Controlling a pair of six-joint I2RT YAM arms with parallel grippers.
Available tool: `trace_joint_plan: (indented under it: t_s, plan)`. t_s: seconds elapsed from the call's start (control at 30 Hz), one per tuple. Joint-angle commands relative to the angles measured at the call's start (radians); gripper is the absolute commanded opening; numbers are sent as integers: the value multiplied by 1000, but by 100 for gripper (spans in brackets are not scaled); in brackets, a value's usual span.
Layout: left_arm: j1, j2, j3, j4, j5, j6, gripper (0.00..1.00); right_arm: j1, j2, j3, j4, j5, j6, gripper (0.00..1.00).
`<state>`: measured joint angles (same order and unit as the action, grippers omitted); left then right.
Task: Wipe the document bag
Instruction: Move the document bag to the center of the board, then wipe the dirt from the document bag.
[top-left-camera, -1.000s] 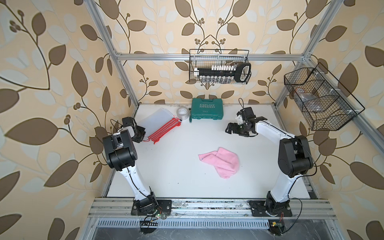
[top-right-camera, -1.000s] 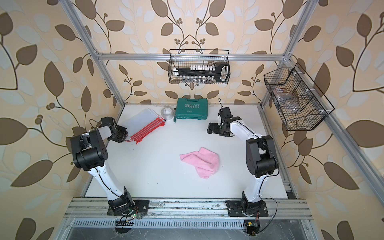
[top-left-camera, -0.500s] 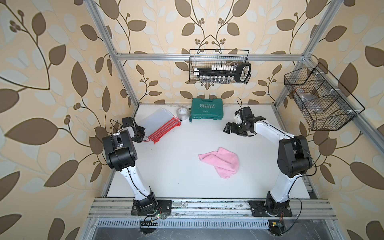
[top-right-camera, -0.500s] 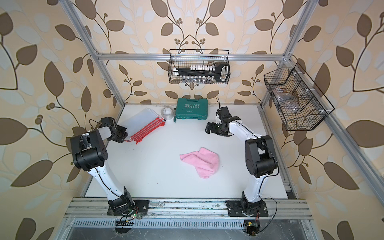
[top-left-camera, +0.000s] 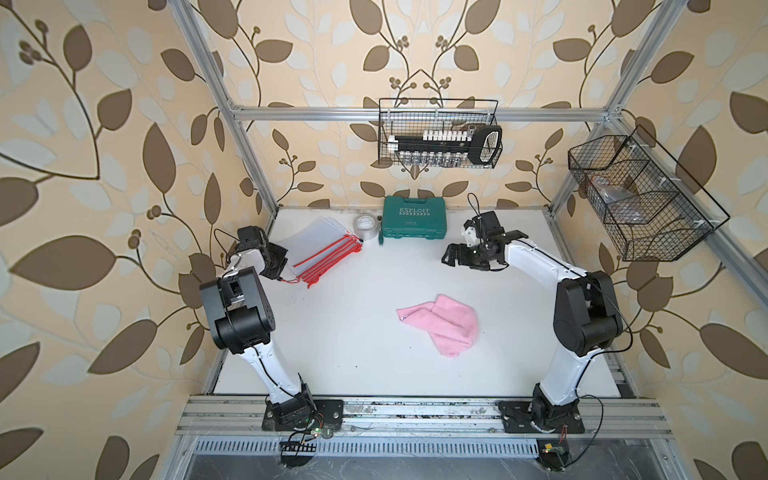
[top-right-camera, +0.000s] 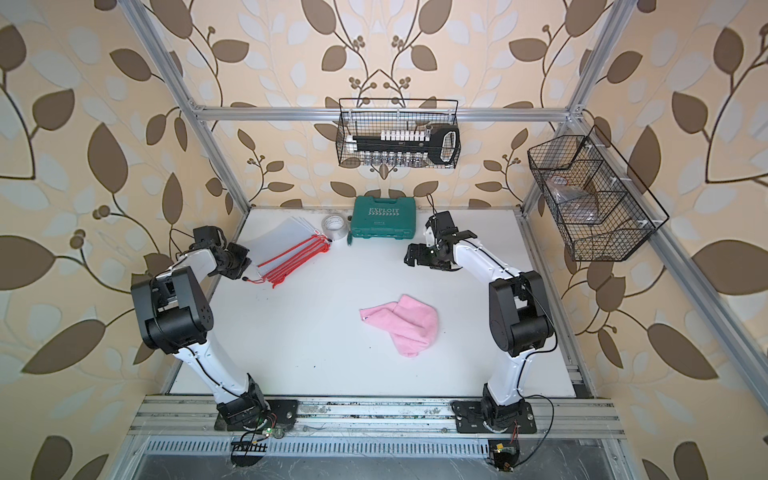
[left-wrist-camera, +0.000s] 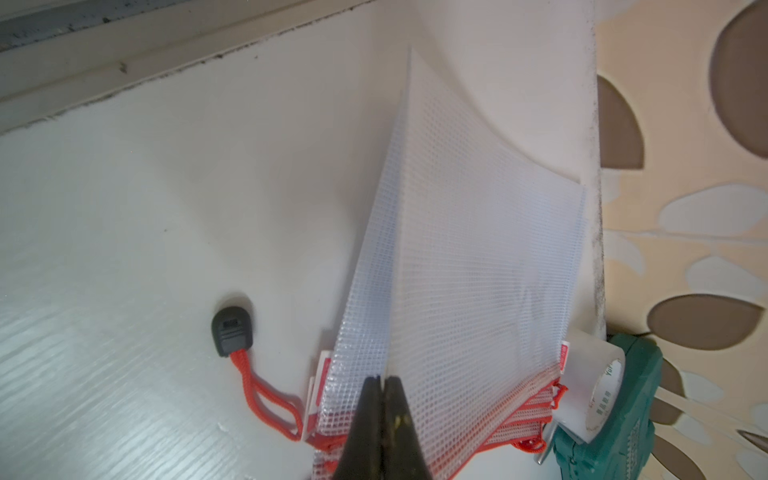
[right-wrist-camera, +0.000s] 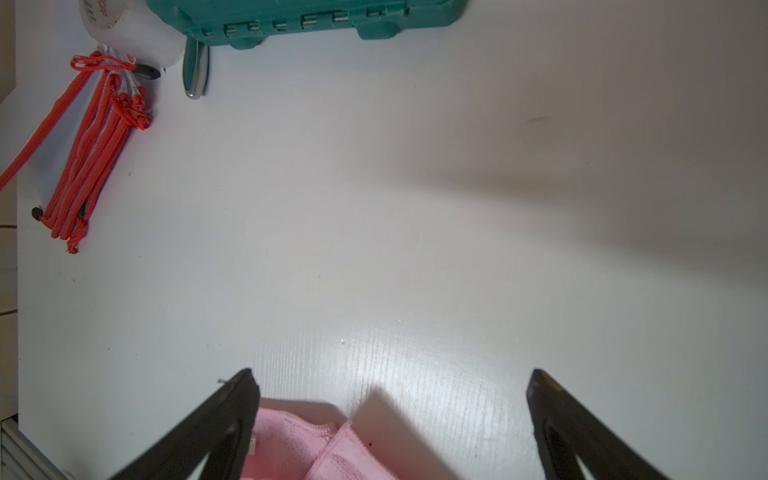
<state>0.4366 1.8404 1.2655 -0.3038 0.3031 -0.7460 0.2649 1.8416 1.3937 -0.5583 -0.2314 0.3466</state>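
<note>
The left gripper (left-wrist-camera: 380, 381) is pinching, jaws pressed together, the red-zippered end of the topmost translucent white mesh document bag (left-wrist-camera: 478, 270). This bag is lying on a stack of like bags at ten o'clock on the white table (top-left-camera: 374, 374). The right gripper (right-wrist-camera: 392, 374) is hovering at two o'clock, spread wide and gripping nothing. A crumpled pink cloth (top-left-camera: 444, 326) is lying toward five o'clock, apart from both grippers. A green plastic tool case (top-left-camera: 414, 222) is sitting at twelve o'clock.

Left tool (left-wrist-camera: 383, 380) pinched, seemingly (right (right-wrist-camera: 392, 374) spread)
</note>
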Motion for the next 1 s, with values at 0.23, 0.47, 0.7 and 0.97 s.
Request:
trace_joint_plan:
  t_s: [0.23,0.47,0.7,0.97]
  plan:
    - [-165,-316,-148,-131,127,61,0,75,-75,33,-249,0,-55,98]
    - [-320,-525,-396,-154,98,9,0,239,-109,-65,-328,113,-81,98]
    - [-392,-632,-628,-131,81,-19,0,372,-119,-214,-321,254,-37,98]
    - [-473,-643,-710,-94,36,-35,0,403,-61,-345,-220,266,11,98]
